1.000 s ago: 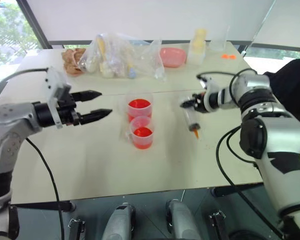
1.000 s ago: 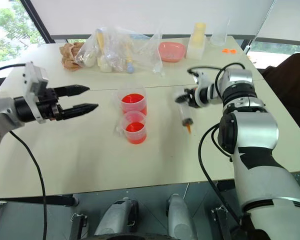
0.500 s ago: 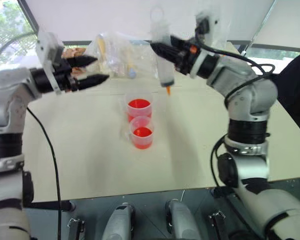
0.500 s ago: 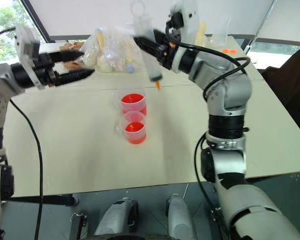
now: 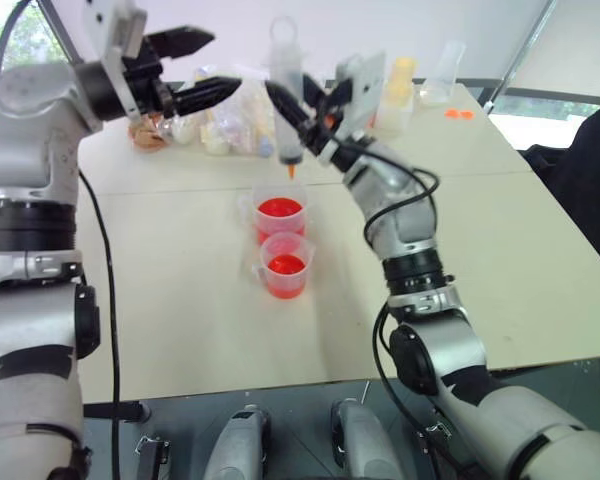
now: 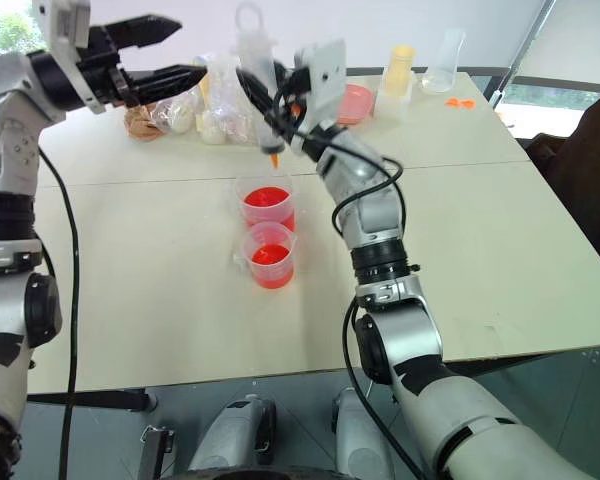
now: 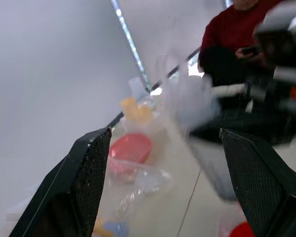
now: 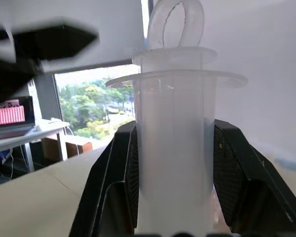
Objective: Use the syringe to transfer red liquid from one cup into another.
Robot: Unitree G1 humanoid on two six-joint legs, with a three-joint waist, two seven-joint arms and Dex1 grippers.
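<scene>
Right pincer (image 5: 295, 112) has swung left, now upper centre, clamping the syringe (image 5: 285, 100) upright, orange tip above the rear cup's red liquid (image 5: 279, 208). Left pincer (image 5: 208, 67) raised upper left, spread, empty. Syringe barrel blurred in the left wrist view.

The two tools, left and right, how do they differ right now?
The left tool stands open and empty, its fingers spread apart, while the right tool is shut on the syringe. The left tool is up beside the syringe's top; the right tool grips the barrel, holding it upright with the orange tip above the far cup of red liquid. Both are raised well above the table.
</scene>
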